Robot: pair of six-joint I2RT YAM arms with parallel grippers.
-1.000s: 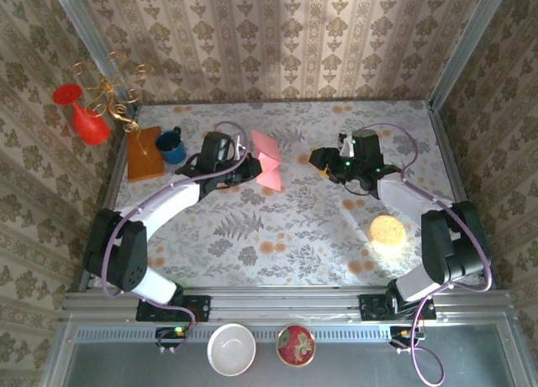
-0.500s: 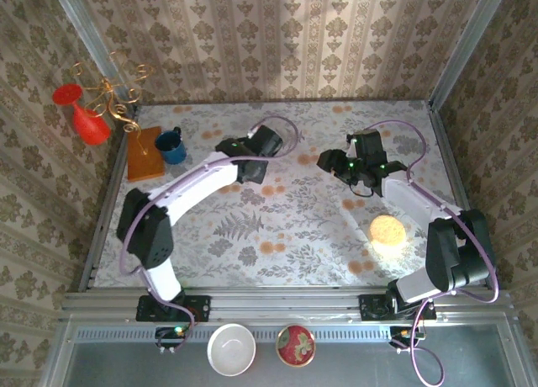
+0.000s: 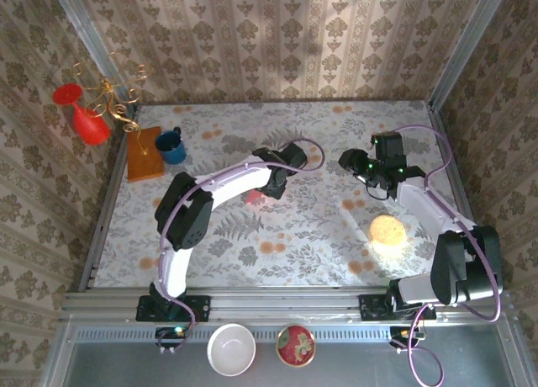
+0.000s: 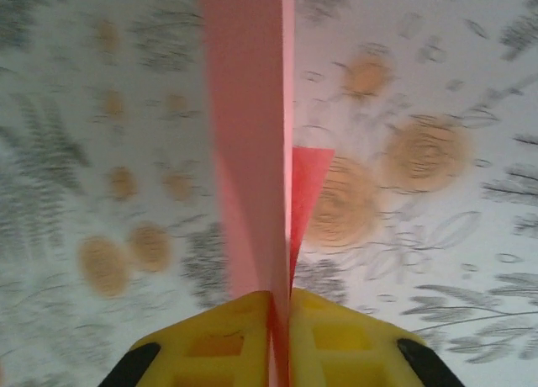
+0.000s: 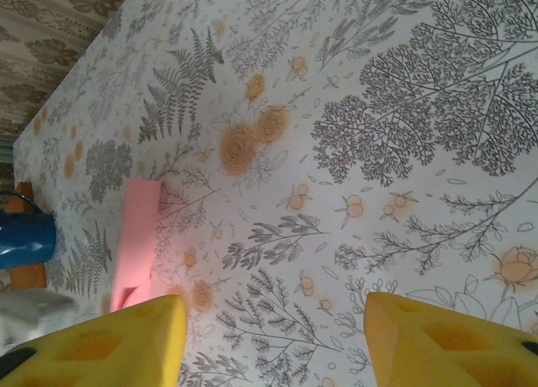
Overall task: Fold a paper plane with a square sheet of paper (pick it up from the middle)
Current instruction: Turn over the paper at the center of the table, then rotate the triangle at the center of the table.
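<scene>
Salmon-pink and matte, the paper plane (image 4: 248, 151) is folded into a narrow strip, seen edge-on, with a darker triangular flap showing beside it. The left end effector (image 4: 280, 307) is clamped on its near end, over the middle of the floral bench (image 3: 319, 227). The right end effector (image 5: 276, 313) has its fingers apart and holds nothing.

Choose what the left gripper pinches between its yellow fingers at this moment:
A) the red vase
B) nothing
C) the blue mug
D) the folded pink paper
D: in the left wrist view the left gripper has its yellow fingers pressed together on the folded pink paper, which stands out from between them.
</scene>
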